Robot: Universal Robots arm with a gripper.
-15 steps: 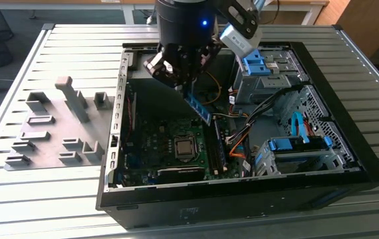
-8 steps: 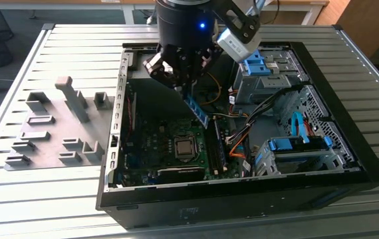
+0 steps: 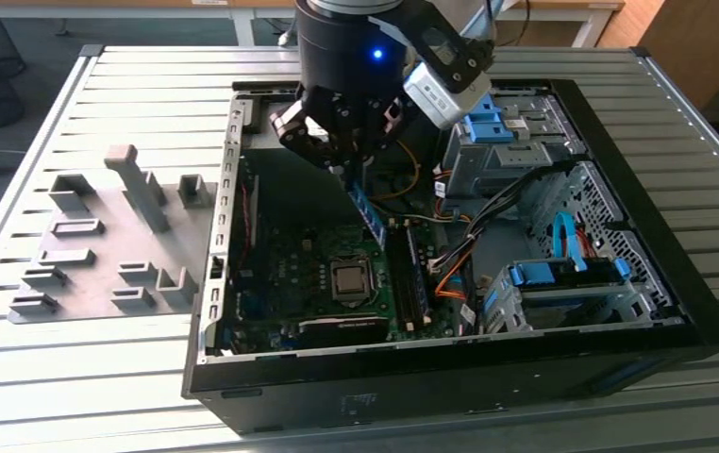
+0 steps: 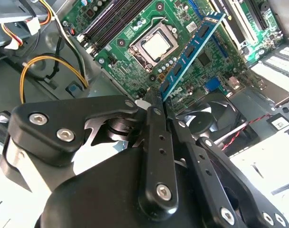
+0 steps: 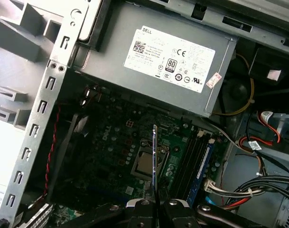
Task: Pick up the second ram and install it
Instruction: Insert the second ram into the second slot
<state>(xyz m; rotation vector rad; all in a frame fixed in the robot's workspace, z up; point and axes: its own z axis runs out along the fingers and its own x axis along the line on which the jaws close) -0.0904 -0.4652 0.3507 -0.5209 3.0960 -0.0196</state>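
- Exterior view: the gripper (image 3: 341, 162) hangs inside the open case (image 3: 460, 387), at twelve o'clock from the processor (image 3: 351, 278). It is clamped on the upper end of the ram (image 3: 366, 212). The ram slants down toward five o'clock, and its lower end is over the motherboard (image 3: 291, 274), just at one o'clock from the processor. Grey holder blocks (image 3: 95, 245) lie on the table (image 3: 83, 387), at nine o'clock from the case.
- Second wrist view: the black fingers (image 4: 153, 118) pinch one end of the ram. Its blue-labelled face runs out over the green board, just beside the processor. A fan (image 4: 206, 118) sits near the gripper.
- First wrist view: the ram is seen edge-on as a thin strip rising from the closed fingers, in line with the processor. Another stick (image 5: 200, 173) stands in the slots beside it. The power supply (image 5: 158, 61) lies beyond.
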